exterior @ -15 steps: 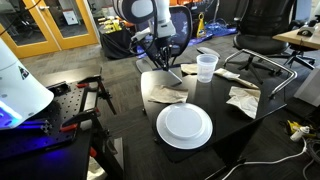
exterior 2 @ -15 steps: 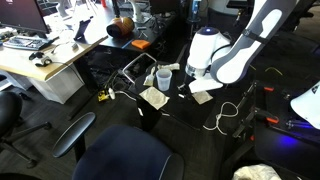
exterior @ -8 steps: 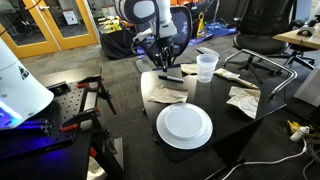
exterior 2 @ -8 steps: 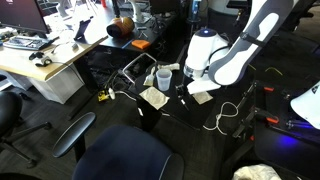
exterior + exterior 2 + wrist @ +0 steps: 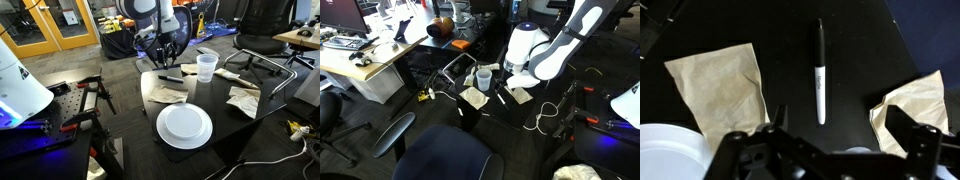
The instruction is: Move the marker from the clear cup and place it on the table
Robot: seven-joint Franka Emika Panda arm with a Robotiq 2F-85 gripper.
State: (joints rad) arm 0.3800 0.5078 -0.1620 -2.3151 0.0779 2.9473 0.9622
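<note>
- Lying flat on the table (image 5: pixel 855 40), the marker (image 5: pixel 820 70) was seen between two napkins (image 5: pixel 720 85), outside the cup (image 5: pixel 206 67).
- The gripper (image 5: pixel 830 150) was positioned above the marker, jaws spread wide, nothing gripped.
- A plate (image 5: pixel 185 125) was seen nearby.

A glossy black table (image 5: pixel 238 132) with angled corners is seen in both exterior views. A slim white marker (image 5: pixel 821 72) with a black cap is laid flat on its bare top, between two crumpled tan paper napkins (image 5: pixel 720 85), touching neither. A clear plastic cup (image 5: pixel 206 68) is stood upright nearby, and a round white plate (image 5: pixel 184 125) is set apart from it.
</note>
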